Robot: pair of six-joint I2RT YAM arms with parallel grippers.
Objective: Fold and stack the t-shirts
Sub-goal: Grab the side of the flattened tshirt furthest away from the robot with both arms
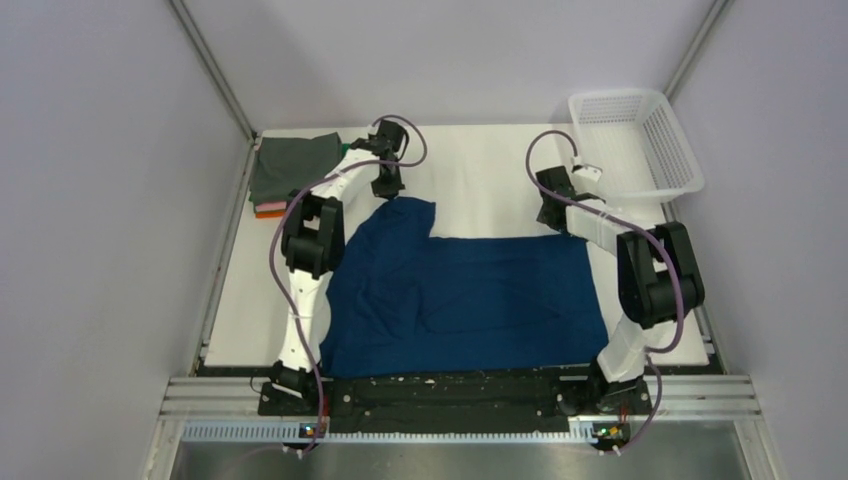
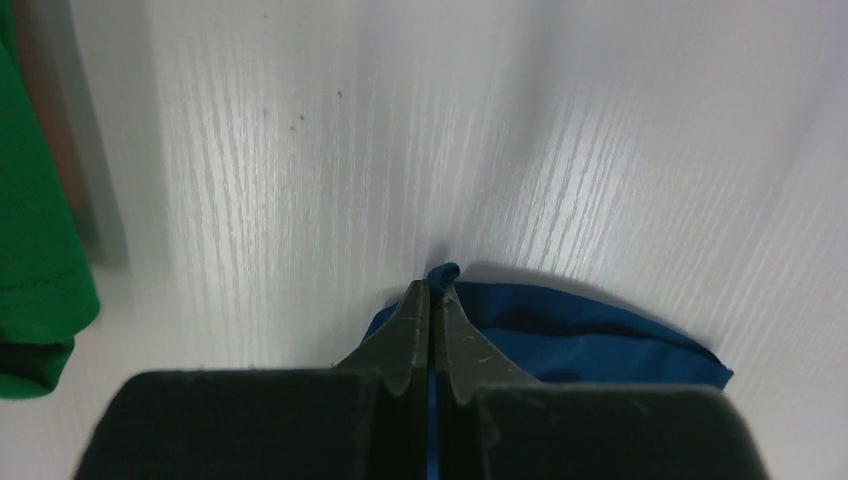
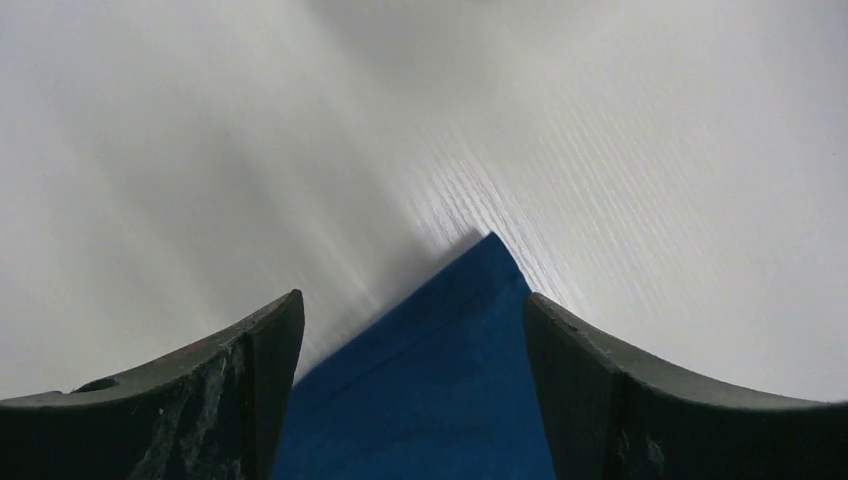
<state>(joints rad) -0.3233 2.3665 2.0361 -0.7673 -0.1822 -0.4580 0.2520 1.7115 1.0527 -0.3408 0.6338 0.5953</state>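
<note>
The navy blue t-shirt [image 1: 460, 295] lies spread on the white table, print hidden. My left gripper [image 1: 388, 188] is at its far left sleeve tip and is shut on a pinch of blue cloth [image 2: 560, 330]; a small curl of cloth pokes out above the tips of that gripper [image 2: 432, 290]. My right gripper [image 1: 552, 215] is open over the shirt's far right corner [image 3: 450, 370], which lies flat between the two fingers [image 3: 240, 370]. A stack of folded shirts [image 1: 290, 165] sits at the far left, grey on top, pink and orange edges below. A green shirt [image 2: 35, 260] shows in the left wrist view.
A white plastic mesh basket [image 1: 632, 142] stands at the far right corner of the table. Metal frame posts rise at the back corners. The black rail [image 1: 450, 390] with both arm bases runs along the near edge.
</note>
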